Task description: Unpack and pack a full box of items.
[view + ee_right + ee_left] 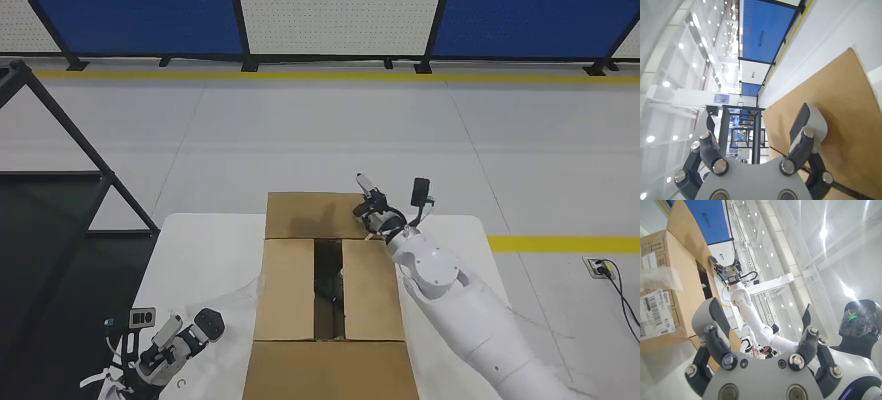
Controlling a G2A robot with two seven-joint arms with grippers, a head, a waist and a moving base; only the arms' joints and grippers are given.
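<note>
The cardboard box (pixel 285 290) hogs the middle of the table (pixel 200 260), so we only get a bare strip down each side. Its far flap (pixel 310 213) is folded outward toward the table's back edge. The two top flaps nearly meet, leaving a narrow dark slot (pixel 328 285) between them.

The right gripper (pixel 757 111) sits over the box's far right corner. Its jaws are spread wide with nothing in them, and one finger (pixel 806 121) lies right against the far flap.

The left gripper (pixel 761 306) is raised higher than the box's top, near the table's near left corner, off the box's left side. Its jaws are spread too, and empty.
</note>
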